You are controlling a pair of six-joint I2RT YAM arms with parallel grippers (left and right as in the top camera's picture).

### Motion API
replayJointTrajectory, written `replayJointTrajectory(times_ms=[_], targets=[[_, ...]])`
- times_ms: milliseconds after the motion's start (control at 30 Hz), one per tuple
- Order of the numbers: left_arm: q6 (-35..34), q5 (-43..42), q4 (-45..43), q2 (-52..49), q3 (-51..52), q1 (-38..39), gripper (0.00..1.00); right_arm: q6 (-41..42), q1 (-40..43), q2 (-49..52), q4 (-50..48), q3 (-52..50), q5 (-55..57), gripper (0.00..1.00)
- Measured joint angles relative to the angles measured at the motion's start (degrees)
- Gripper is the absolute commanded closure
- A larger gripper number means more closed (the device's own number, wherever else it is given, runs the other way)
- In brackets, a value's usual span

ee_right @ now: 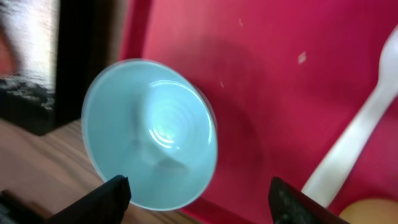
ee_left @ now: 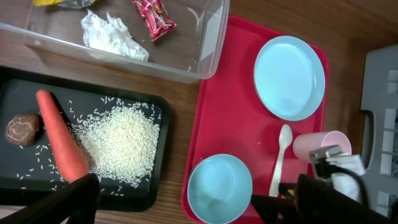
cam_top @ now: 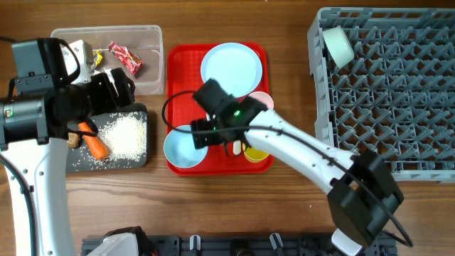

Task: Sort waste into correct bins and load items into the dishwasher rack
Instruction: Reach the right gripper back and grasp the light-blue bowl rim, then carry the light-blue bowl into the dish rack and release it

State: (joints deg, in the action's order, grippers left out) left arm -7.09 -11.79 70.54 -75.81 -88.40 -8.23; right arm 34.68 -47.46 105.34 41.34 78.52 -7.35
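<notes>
Right pincer agape above bowl; red tray, rack on wooden table.

Even, bright light; soft shadows. Right wrist view motion-blurred, bowl smeared. Left wrist view sharp.

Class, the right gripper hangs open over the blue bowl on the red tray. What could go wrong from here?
1. The right gripper, open, straddles the bowl, which sits by the red tray's edge; a poor pinch on its smooth rim may tip or drop it.
2. The white spoon and yellow cup lie close by and might get knocked.
</notes>
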Motion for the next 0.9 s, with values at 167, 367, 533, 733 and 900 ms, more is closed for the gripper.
replayJointTrajectory(times_ms=[167, 367, 533, 733, 900], targets=[[0.0, 0.0, 0.0, 0.0, 0.0, 0.0, 0.00, 7.0, -1.0, 0.3, -2.2, -2.0, 4.0, 0.42], [0.0, 0.0, 0.0, 0.0, 0.0, 0.0, 0.00, 9.6, 0.9, 6.7, -4.8, -2.1, 0.7, 0.60], [0.0, 0.0, 0.0, 0.0, 0.0, 0.0, 0.00, 10.4, 1.8, 7.0, -5.0, -2.1, -0.8, 0.96], [0.0, 0.0, 0.0, 0.0, 0.0, 0.0, 0.00, 9.5, 1.8, 7.0, -6.4, -2.1, -2.1, 0.96], [0.0, 0.0, 0.0, 0.0, 0.0, 0.0, 0.00, 4.0, 1.8, 6.8, -6.7, -1.7, -2.9, 0.96]])
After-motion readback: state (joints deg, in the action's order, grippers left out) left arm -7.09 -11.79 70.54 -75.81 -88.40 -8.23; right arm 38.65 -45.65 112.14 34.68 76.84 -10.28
